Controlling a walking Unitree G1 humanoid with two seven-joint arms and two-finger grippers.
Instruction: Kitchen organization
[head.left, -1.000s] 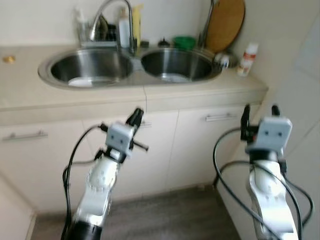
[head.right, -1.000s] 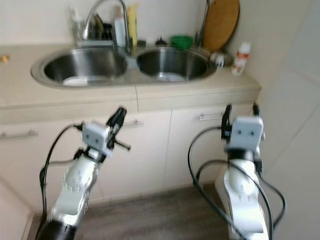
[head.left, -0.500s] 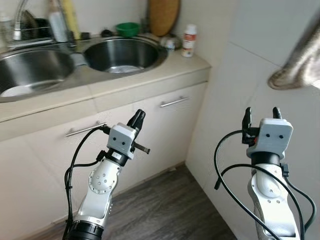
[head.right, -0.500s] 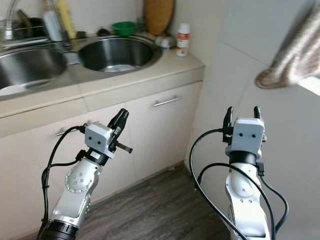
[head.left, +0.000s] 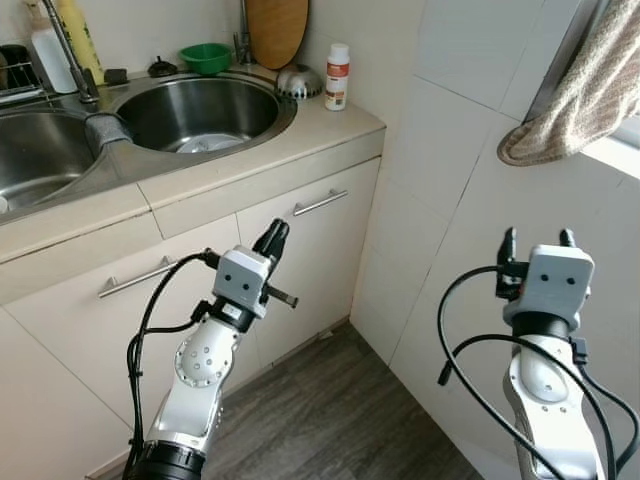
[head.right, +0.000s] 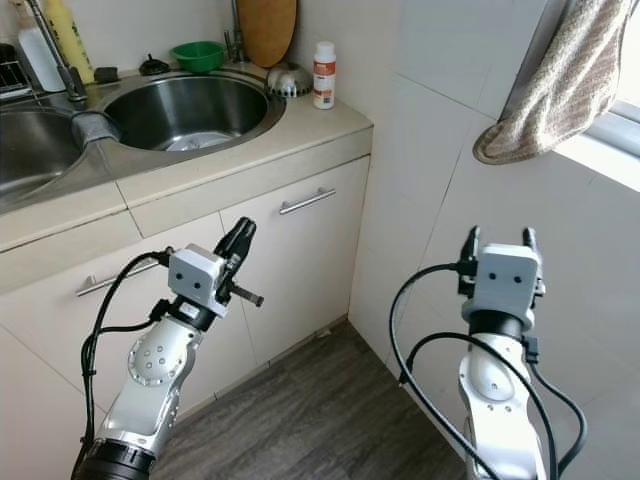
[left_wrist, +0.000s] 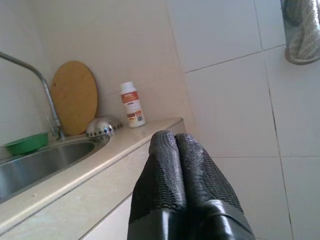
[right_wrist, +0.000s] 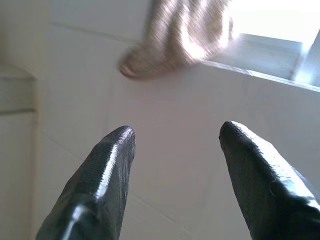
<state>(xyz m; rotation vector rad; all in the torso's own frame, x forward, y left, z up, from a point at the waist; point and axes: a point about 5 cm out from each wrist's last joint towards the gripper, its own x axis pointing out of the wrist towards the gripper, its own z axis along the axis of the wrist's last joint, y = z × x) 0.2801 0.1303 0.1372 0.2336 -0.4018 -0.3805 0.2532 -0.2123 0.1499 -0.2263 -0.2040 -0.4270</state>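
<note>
A steel double sink is set in the beige counter at the upper left. On the counter behind it stand a white bottle with a red label, a round wooden board, a green bowl and a steel strainer. My left gripper is shut with nothing in it, held low in front of the cabinet doors. My right gripper is open and empty, raised before the white tiled wall. In the left wrist view the white bottle stands beyond the fingertips.
A beige towel hangs from a window sill at the upper right. White cabinet doors with bar handles run under the counter. A tiled wall meets the counter's right end. Grey wood floor lies below. Bottles stand by the faucet.
The whole view has swung to the right: the sink slid to the left and the tiled wall and towel came in. Both grippers have moved a little.
</note>
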